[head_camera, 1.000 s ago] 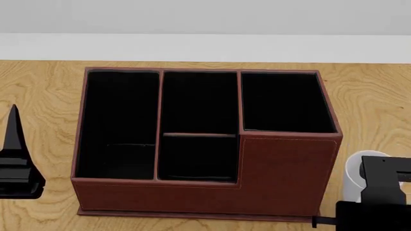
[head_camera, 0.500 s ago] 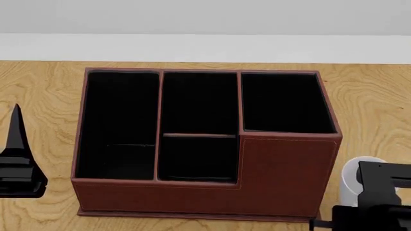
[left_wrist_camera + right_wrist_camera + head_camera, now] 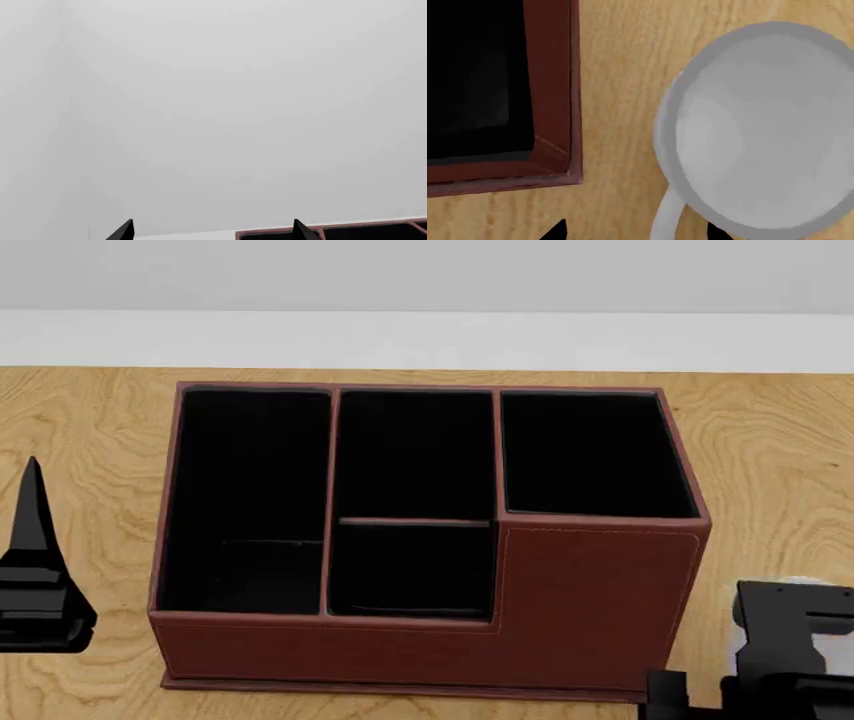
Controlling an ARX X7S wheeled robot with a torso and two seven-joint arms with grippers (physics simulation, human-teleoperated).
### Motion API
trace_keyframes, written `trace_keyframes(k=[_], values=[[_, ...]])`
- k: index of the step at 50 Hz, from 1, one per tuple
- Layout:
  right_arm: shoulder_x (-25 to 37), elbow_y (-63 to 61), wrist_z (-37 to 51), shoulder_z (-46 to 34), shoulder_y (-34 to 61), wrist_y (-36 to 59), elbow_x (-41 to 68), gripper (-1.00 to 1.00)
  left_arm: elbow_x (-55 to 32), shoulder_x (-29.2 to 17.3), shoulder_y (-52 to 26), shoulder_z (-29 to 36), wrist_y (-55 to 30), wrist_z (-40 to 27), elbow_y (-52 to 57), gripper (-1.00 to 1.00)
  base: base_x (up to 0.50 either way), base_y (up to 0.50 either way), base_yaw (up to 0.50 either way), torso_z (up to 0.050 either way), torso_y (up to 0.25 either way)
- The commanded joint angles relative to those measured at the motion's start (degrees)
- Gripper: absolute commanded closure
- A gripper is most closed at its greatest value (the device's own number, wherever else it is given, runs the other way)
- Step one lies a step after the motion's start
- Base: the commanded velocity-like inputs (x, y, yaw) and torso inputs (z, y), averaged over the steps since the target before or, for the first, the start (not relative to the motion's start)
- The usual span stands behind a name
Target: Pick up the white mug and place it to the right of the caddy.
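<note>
The white mug (image 3: 760, 135) stands upright on the wooden table just right of the caddy (image 3: 587, 600), seen from above in the right wrist view. In the head view only slivers of the mug (image 3: 737, 625) show behind my right gripper (image 3: 790, 640). My right gripper (image 3: 637, 232) hangs over the mug with its jaws wide apart; the loop handle (image 3: 667, 220) lies between the fingertips. The caddy's corner (image 3: 550, 75) is a short gap from the mug. My left gripper (image 3: 30, 490) is open and empty left of the caddy; it also shows in the left wrist view (image 3: 212, 231).
The wooden table (image 3: 774, 450) runs to a white wall behind the caddy. The caddy's rim (image 3: 280, 233) shows at the edge of the left wrist view. No other objects are in view.
My right gripper has sunk lower in the head view and now covers more of the mug, whose visible rim also sits lower. The left gripper and caddy have not moved.
</note>
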Motion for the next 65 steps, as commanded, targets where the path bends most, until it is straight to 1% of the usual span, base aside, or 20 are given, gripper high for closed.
trace_keyframes(k=[1, 13, 15, 32, 50, 65], values=[[2.54, -5.91, 3.31, 1.87, -1.49, 1.52, -0.58, -1.0, -0.26, -0.18, 0.14, -0.15, 0.31, -0.08, 0.1, -1.0, 0.0, 0.0, 0.0, 0.0, 0.0], [8.53, -20.08, 10.44, 4.87, -4.44, 5.08, 3.98, -1.0, -0.43, -0.3, 0.17, -0.07, 0.76, 0.03, 0.15, -1.0, 0.0, 0.0, 0.0, 0.0, 0.0], [10.65, -25.31, 13.11, 5.98, -5.6, 6.25, 5.84, -1.0, -0.62, -0.39, 0.31, -0.22, 0.75, -0.1, 0.54, -1.0, 0.0, 0.0, 0.0, 0.0, 0.0], [18.82, -43.54, 22.29, 10.84, -9.32, 9.22, 13.63, -1.0, -1.48, -0.84, 0.34, -0.65, 0.62, -0.6, 1.82, -1.0, 0.0, 0.0, 0.0, 0.0, 0.0], [26.44, -57.68, 29.22, 15.78, -13.36, 8.47, 20.74, -1.0, -2.22, -1.01, -0.44, -0.53, -0.24, -1.35, 2.82, -1.0, 0.0, 0.0, 0.0, 0.0, 0.0], [32.45, -65.76, 31.65, 19.72, -18.28, 4.45, 25.32, -1.0, -2.62, -1.14, -0.93, -0.19, -0.74, -1.92, 3.58, -1.0, 0.0, 0.0, 0.0, 0.0, 0.0]])
